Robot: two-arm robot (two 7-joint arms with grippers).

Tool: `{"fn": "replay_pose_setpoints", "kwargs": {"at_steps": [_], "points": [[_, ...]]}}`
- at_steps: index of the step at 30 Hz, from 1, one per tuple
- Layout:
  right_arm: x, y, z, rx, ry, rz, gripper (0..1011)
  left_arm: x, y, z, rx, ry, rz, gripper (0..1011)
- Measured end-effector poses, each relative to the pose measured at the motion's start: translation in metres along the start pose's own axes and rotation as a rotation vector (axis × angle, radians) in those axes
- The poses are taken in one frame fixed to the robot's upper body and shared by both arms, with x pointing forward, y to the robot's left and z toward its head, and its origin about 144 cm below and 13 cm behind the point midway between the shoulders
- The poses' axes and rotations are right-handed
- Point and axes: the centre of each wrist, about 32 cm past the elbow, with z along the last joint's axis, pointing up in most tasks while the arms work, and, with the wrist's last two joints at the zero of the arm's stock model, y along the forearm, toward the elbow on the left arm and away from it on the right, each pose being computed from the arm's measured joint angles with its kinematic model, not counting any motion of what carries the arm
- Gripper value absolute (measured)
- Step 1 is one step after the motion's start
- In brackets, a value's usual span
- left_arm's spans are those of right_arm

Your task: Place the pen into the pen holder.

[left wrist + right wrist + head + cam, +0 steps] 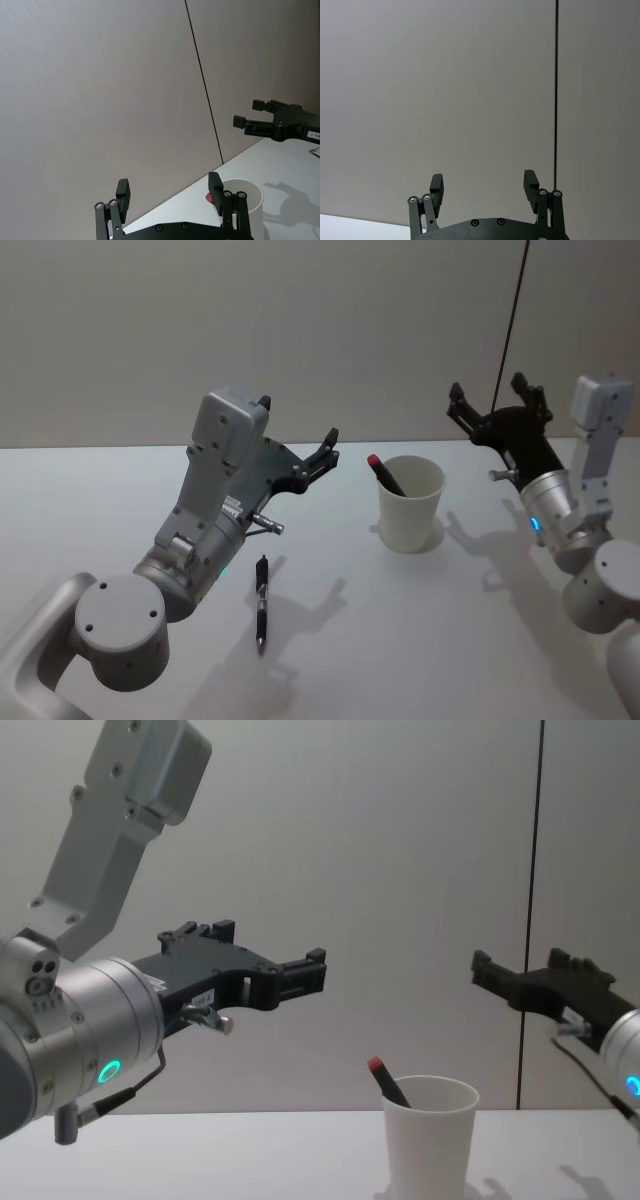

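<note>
With left gripper [298, 420] and right gripper [488, 390] both aloft, wide and empty, I find the black pen [261, 602] flat on the table [100, 500] at eight o'clock from the pen holder [411, 502]; I should descend left, jaws square across its barrel.

The pen holder [411, 505] is matt white paper; the black pen [261, 602] looks like glossy plastic, the table [100, 510] smooth and matt; the left gripper [298, 420] and right gripper [488, 388] are matt black

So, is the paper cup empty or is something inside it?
Not empty: a red-tipped pen leans inside the white paper cup, poking above its rim. A black pen lies outside on the table.
</note>
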Motion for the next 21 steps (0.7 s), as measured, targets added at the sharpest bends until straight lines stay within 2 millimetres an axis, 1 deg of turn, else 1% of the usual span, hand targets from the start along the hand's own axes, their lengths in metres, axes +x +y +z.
{"fn": "replay_pose_setpoints", "kwargs": {"at_steps": [7, 21], "points": [[0.016, -0.003, 0.008, -0.023, -0.03, -0.021, 1001, 0.0, 0.0, 0.0, 0.0, 0.0, 0.0, 1004], [0.041, -0.004, 0.019, -0.053, -0.093, -0.036, 1001, 0.0, 0.0, 0.0, 0.0, 0.0, 0.0, 1004]]}}
